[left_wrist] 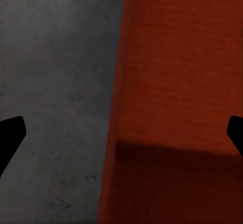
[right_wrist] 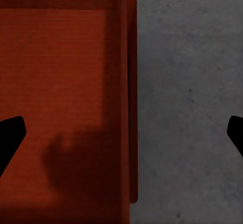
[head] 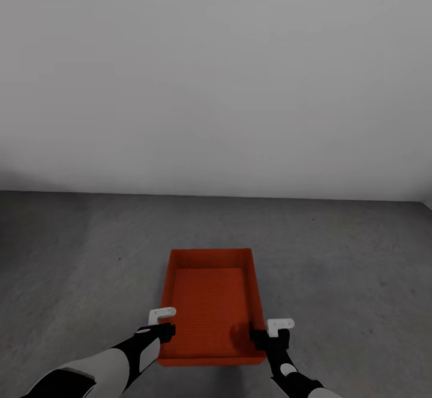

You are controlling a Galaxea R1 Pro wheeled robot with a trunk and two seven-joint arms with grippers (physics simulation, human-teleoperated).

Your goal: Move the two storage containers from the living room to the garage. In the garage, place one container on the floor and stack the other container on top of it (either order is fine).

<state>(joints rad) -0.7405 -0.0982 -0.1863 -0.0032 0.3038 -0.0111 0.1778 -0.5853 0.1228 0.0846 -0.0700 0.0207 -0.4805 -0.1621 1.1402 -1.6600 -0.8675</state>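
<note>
Container (head: 211, 302) on garage floor (head: 78, 248); left tool (head: 161, 331), right tool (head: 268, 337) spread wide over its walls.

One storage container (head: 211, 302): a single orange-red, lidless rectangular bin in the lower centre of the head view; the same bin appears once in each wrist view. Two robot arms enter from the bottom edge, one at lower left and one at lower right. Two grippers: the left gripper (head: 161, 329) and the right gripper (head: 268, 337), each with two dark fingers. One concrete floor (head: 90, 248) across the lower half. One pale grey wall (head: 216, 74) across the upper half.
</note>
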